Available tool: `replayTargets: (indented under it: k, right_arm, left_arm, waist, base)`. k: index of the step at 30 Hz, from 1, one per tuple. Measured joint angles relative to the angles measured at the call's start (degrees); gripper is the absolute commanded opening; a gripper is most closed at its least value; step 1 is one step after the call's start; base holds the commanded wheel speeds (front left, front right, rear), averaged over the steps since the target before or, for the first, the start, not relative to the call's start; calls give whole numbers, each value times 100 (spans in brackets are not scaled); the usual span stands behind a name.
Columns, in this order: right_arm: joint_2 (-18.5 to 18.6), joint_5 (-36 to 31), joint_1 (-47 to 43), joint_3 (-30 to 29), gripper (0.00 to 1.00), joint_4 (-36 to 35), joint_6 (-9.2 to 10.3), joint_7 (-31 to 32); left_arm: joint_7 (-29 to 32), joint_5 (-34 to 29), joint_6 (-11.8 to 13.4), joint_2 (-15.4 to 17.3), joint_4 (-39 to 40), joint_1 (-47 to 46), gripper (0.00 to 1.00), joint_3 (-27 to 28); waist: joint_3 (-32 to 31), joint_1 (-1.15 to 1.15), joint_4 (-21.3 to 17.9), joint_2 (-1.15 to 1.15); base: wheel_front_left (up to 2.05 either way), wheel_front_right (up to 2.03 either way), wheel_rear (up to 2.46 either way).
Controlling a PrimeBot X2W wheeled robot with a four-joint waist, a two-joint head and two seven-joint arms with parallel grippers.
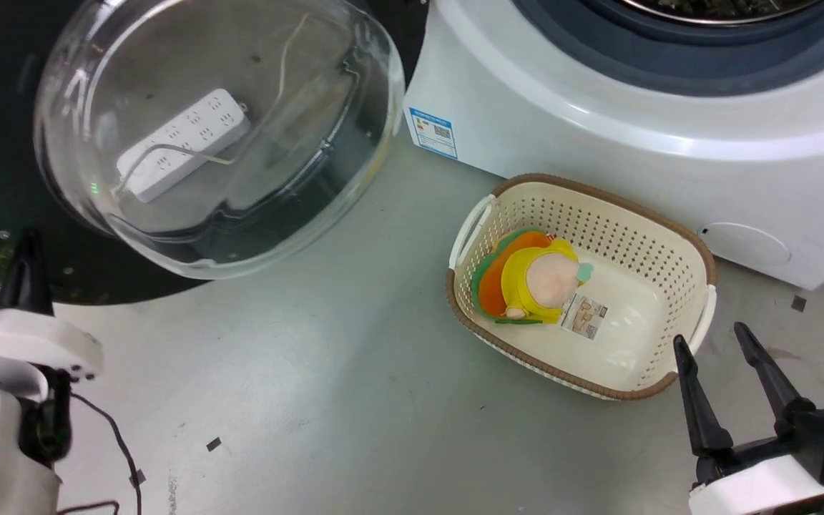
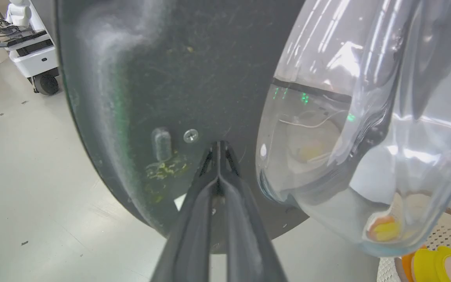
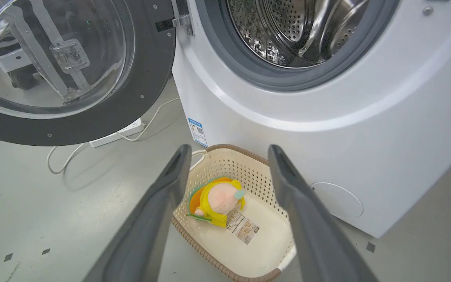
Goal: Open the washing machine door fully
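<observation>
Grey floor [image 1: 312, 400], scuffed. Left gripper [image 2: 218, 148]: fingers pressed together, holding nothing, tips at the black inner face of the washing machine door [image 2: 163, 70], just beside a screw [image 2: 190, 135]. Right gripper [image 1: 711, 334]: fingers spread, empty, near a corner of a cream perforated basket [image 1: 598, 200] holding a yellow plush toy [image 1: 537, 282]. Door stands swung out on the robot's left of the washing machine [image 1: 598, 129]; steel drum [image 3: 300, 31] exposed. White power strip [image 1: 183, 143] visible through the door's glass bowl [image 1: 297, 214].
</observation>
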State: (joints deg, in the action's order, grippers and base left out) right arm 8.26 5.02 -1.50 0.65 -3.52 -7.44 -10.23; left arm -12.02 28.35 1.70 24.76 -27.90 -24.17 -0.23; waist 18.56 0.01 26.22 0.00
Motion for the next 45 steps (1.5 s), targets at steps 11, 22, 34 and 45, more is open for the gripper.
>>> replayTargets:
  k: [11, 22, 34, 45]
  right_arm:
    - [-107, 12, 69, -25, 100, 125, 0, -98]
    - [-381, 56, 80, -243, 100, 498, 0, -381]
    - [-469, 60, -86, -269, 100, 558, 0, -426]
    - [-498, 146, -301, -201, 100, 616, 0, -452]
  left_arm:
    - [-234, -203, -191, -120, -364, -353, 0, -103]
    - [-266, -778, -215, -976, 1760, 984, 0, -346]
    - [-266, -1020, -35, -1611, 2354, 2373, 0, -671]
    - [-266, -1472, -47, -1874, 2018, 2655, 100, -865]
  waist:
    - [-262, 0, -176, 0]
    - [-1106, -2, -813, 0]
    - [-1701, -1, -2053, 0]
    - [-1872, -1, -2540, 0]
  base:
    - [0, 0, 0]
    - [0, 0, 0]
    - [0, 0, 0]
    - [0, 0, 0]
